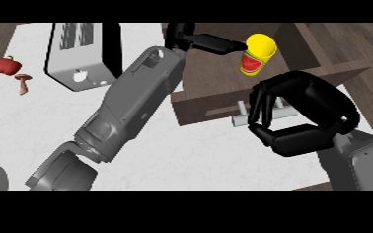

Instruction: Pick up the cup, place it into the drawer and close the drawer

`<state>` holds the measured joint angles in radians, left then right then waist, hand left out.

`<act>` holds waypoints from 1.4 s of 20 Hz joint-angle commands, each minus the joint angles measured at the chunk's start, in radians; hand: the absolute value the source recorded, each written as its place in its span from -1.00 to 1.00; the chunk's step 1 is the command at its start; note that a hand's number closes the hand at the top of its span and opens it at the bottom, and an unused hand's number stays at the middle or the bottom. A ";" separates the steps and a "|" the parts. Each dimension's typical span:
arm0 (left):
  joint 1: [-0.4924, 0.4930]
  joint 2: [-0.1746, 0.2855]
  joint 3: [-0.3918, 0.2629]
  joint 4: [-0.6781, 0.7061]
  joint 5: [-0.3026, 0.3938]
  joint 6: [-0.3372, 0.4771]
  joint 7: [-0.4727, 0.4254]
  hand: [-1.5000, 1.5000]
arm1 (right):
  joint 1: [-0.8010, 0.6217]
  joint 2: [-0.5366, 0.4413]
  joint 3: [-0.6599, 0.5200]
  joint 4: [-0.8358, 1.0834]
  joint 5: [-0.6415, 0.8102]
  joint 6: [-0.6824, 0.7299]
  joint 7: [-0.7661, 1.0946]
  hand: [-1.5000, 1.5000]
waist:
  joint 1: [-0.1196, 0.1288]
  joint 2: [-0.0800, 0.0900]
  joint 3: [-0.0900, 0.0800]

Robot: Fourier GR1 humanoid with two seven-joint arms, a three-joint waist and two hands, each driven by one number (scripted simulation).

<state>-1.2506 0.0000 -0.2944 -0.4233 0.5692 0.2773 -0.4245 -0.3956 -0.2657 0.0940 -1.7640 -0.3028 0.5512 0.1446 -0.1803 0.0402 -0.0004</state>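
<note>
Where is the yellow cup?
In the head view, upper right, the yellow cup is by the left robot hand, inside the open brown drawer.

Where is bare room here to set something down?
Bare counter lies between the toaster, the mushroom and the left forearm, and below the drawer front between both arms. Crowded: the drawer handle by the right robot hand, the cup above.
</note>
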 commanded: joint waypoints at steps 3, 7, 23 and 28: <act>0.000 0.000 0.002 0.013 0.062 0.053 -0.062 -1.00 | 0.056 -0.137 0.083 -0.007 0.120 0.129 0.049 -1.00 | 0.057 -0.017 0.001; -0.004 0.000 0.002 0.012 0.085 0.072 -0.068 -1.00 | 0.057 -0.146 0.134 -0.034 0.389 0.044 0.012 -1.00 | 0.102 -0.025 0.002; 0.212 0.073 0.056 -0.131 0.104 -0.092 -0.132 -1.00 | -0.100 -0.010 0.265 0.795 0.847 -0.252 -0.314 1.00 | 0.258 -0.032 0.002; 0.261 0.109 0.060 -0.203 0.118 -0.119 -0.096 -1.00 | -0.245 -0.023 0.152 1.030 0.823 -0.324 -0.468 1.00 | 0.293 -0.024 0.005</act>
<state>-1.0354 0.0762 -0.2387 -0.5763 0.6758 0.1908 -0.5401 -0.5477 -0.2899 0.3009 -0.9020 0.5187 0.2752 -0.2261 0.0833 0.0096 -0.0002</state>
